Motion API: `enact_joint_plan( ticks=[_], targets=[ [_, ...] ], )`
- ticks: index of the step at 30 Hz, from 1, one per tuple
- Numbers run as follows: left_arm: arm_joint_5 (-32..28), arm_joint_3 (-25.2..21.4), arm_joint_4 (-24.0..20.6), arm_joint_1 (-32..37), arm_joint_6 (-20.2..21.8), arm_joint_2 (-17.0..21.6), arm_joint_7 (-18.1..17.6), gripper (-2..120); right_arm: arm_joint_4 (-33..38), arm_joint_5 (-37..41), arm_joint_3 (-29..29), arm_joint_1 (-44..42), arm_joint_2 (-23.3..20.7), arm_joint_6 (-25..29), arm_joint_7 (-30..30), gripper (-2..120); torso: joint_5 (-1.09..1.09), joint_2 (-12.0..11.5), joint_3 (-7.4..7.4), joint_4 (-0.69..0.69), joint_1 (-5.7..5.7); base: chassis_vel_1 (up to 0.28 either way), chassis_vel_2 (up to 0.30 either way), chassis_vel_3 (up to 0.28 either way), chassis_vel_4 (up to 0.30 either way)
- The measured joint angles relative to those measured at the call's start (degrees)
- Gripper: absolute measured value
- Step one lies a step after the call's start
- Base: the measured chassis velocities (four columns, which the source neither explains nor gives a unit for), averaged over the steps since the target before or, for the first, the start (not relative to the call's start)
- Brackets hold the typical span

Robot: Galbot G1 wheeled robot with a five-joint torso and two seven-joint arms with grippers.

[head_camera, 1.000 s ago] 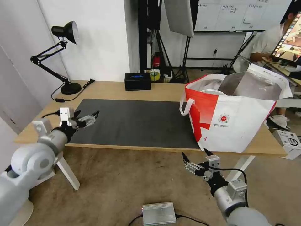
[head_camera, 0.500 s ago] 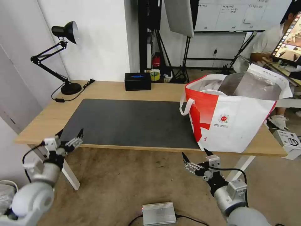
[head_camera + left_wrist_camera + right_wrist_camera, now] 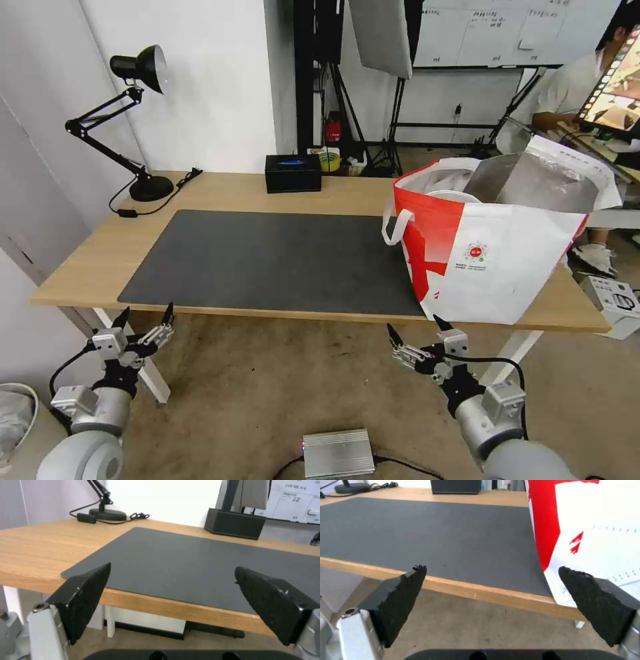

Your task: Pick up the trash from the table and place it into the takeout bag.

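Cleared and quiet: a long light-wood counter (image 3: 220, 193) on white legs, dark grey mat (image 3: 267, 257) lying flat and matte across its middle, no loose scraps left on either. Standing at the counter's right end, on the mat's edge, the takeout bag (image 3: 507, 257) — boxy, white with a red panel, silver foil lining crinkled at the open mouth, white loop handle drooping at its near corner. Inside, a pale curved rim, possibly the round bowl, though too little of it visible to be sure; the trash otherwise presumably down in the bag. Below the front edge, left pincer (image 3: 143, 319) and right pincer (image 3: 415, 330), both spread wide, dark textured pads well apart, nothing held. At the back, black desk lamp (image 3: 130, 120) on its jointed arm and black rectangular box (image 3: 293, 173), both untouched.

Handling, as a judgement: bag soft-walled and light, likely to buckle if pinched at the side, best taken by a loop handle or the stiffer top hem; foil lining slick. Thin, crushable, featherweight contents, by the look of such waste — gentle closing pressure at rims and knots.
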Motion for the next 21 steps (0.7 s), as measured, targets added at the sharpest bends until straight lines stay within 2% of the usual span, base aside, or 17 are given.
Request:
enact_joint_plan(
  ticks=[21],
  targets=[
    [0.1,0.2,0.2,-0.4,0.1,-0.2,0.0,100,0.0,0.0,0.0,0.0,0.0,0.0,0.0,100,0.0,0.0,0.0,0.0,0.0,0.0,0.0,0.0,0.0]
  ],
)
